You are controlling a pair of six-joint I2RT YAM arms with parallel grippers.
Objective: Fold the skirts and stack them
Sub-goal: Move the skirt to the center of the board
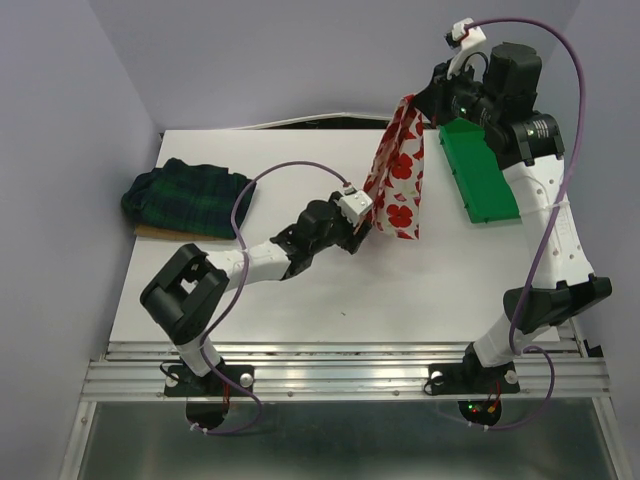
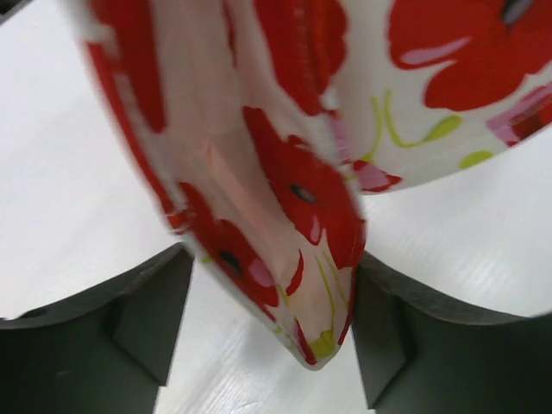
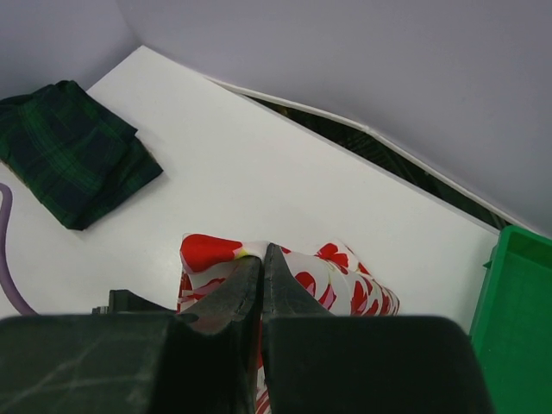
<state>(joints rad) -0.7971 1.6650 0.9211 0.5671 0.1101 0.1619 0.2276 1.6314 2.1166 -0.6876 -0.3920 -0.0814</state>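
top external: tray (image 1: 480,185) beside floral skirt (image 1: 402,190)

1 floral skirt (image 1: 400,185), white with red poppy-like blooms: pinched at its top edge in the closed tips of the right gripper (image 3: 261,254), hanging below them in loose lengthwise folds, lower corner dangling between the spread fingers of the left gripper (image 2: 272,285). 1 plaid skirt (image 1: 187,197), dark green and navy: folded into a thick rumpled pad, lying flat, well apart from both grippers, out to the left of the left one.
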